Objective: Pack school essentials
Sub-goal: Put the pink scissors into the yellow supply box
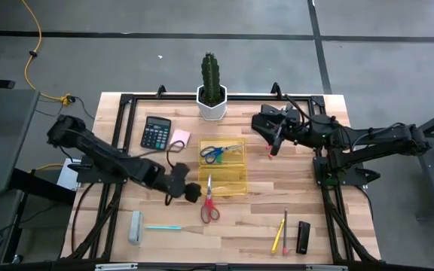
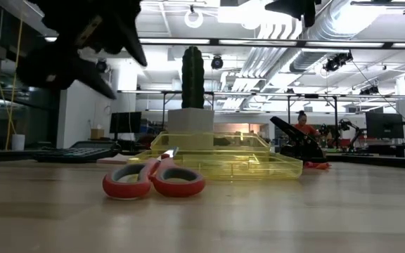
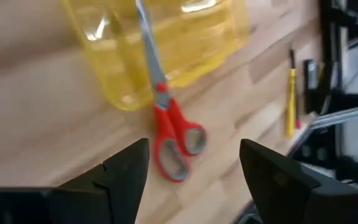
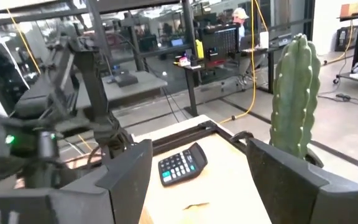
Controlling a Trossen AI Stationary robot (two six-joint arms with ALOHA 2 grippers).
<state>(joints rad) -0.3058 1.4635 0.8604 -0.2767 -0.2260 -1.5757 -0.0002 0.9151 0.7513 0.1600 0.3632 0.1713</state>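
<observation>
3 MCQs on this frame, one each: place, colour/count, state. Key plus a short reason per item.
1. Where do the blue-handled scissors lie?
A. in the yellow tray
B. beside the calculator
C. at the table's front edge

2. How many pairs of scissors show on the table?
A. one
B. two
C. three

3. How does the left gripper stand?
A. shut on the scissors
B. open, holding nothing
C. shut on a pencil

Key: 1 A, the high view shows them in the tray's far compartment. 2 B, the blue pair plus the red-handled scissors, whose blades reach over the tray's near rim. 3 B, the left wrist view shows its fingers spread apart above the red handles, touching nothing.
</observation>
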